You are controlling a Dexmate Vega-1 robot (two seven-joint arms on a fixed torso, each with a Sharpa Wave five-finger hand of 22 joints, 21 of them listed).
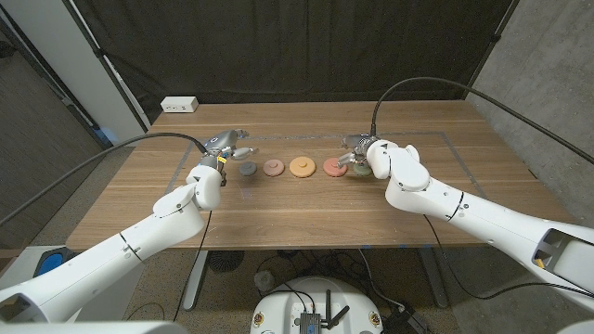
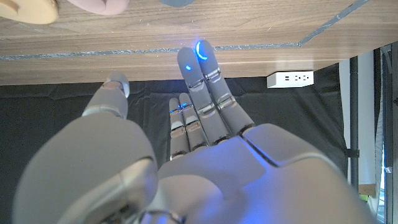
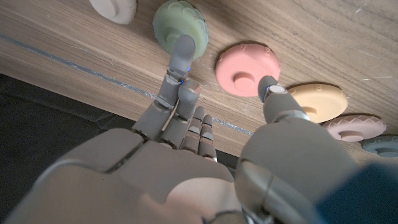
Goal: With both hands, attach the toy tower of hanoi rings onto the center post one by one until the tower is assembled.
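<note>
Two rings lay under the spread, empty right hand (image 3: pixel 186 143): green ring (image 3: pixel 180 28) at its fingertips, pink ring (image 3: pixel 249 68) by the thumb.

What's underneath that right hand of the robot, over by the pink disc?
Under the right hand lies a green ring, one fingertip over it, beside the pink ring. Whether it actually touches can't be told.
</note>
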